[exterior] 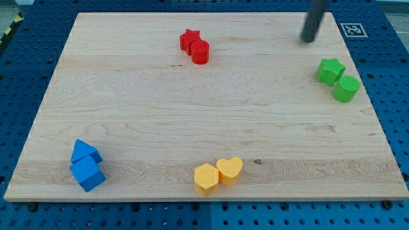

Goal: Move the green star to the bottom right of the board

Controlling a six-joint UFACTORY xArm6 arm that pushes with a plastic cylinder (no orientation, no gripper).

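Observation:
The green star (330, 70) lies near the board's right edge, in the upper half of the view. A green cylinder (346, 89) touches it at its lower right. My tip (308, 39) is the lower end of the dark rod coming down from the view's top right. It stands above and a little left of the green star, apart from it by a short gap.
The wooden board (160, 115) fills the view. A red star (189, 39) and a red cylinder (200, 52) touch at top centre. A blue triangular block (84, 152) and a blue cube (88, 174) sit at bottom left. A yellow hexagon (206, 178) and a yellow heart (229, 170) touch at bottom centre.

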